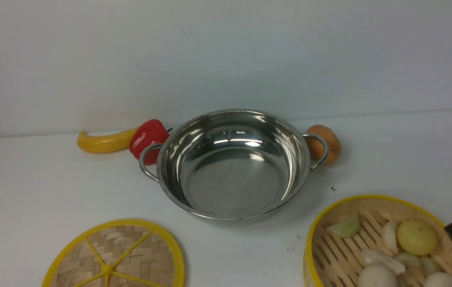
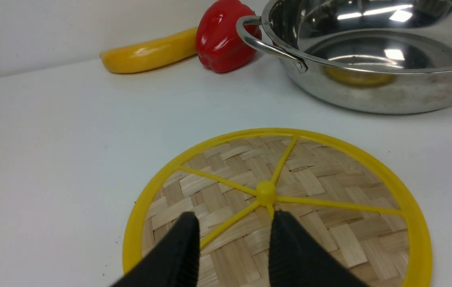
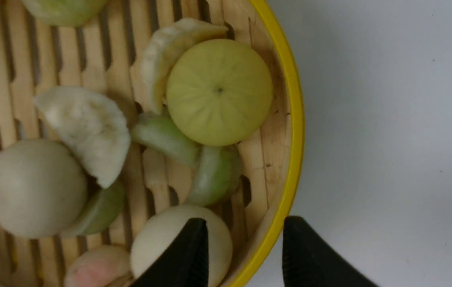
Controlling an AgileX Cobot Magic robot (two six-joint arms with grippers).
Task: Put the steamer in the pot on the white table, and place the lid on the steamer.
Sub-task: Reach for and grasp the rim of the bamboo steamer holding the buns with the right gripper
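Locate the round bamboo steamer with yellow rim and slatted floor (image 1: 369,198) at the near right of the white table (image 1: 50,179). It is loaded with food pieces (image 1: 416,238) and stands well apart from the wide, shiny stainless-steel pot with two wire loop handles (image 1: 233,175) at centre. Note the bearing for the transfer: from steamer to pot, leftward and away from the robot.

Check the right tool (image 3: 245,221): open, gripping nothing. One finger above a white bun (image 3: 158,243) inside the basket, the other outside over the table, yellow rim and low wall between. Treat as a likely pre-grasp on the steamer's right-hand wall. Close only with the wall centred between the fingers. Assign the steamer to the right arm, clearly the nearer.

Check the left tool (image 2: 234,215): open, empty, hovering above the flat woven-bamboo lid with yellow rim, spokes and centre knob (image 2: 309,187), fingertips just short of the knob. Find the lid flat on the table at near left, near the pot but apart. Reserve for the second step.
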